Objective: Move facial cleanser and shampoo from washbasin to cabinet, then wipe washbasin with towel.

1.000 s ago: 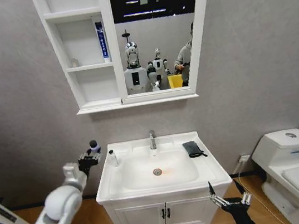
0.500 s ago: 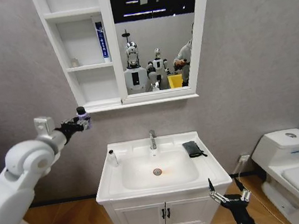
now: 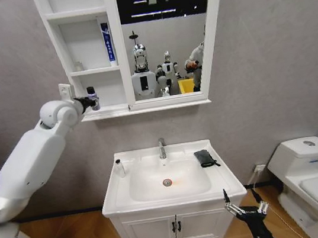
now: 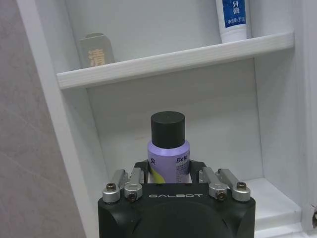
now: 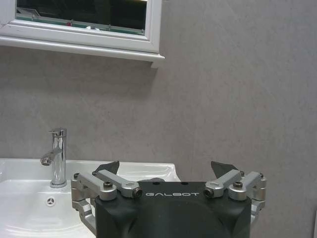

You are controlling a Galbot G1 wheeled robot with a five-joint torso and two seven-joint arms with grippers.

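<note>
One bottle raised to the cabinet's open shelves

Left gripper [image 3: 86,101] is clamped on a purple bottle [image 4: 168,153] with a black cap, at the cabinet [image 3: 86,52] lowest shelf; right gripper [image 3: 242,208] hangs low before the washbasin [image 3: 167,180], fingers spread; towel [image 3: 205,158] lies on the basin's right rim; a small white bottle [image 3: 120,168] stands at its left.

The cabinet [image 3: 86,52] hangs on the wall above the washbasin [image 3: 171,180], shelves left of the mirror [image 3: 164,34]. A bottle [image 3: 92,98] sits in the left claw [image 3: 89,100] before the lowest shelf. On the washbasin, a small bottle [image 3: 120,168] stands left of the tap [image 3: 162,148], the towel [image 3: 205,158] right; the toilet [image 3: 315,179] is far right.
</note>
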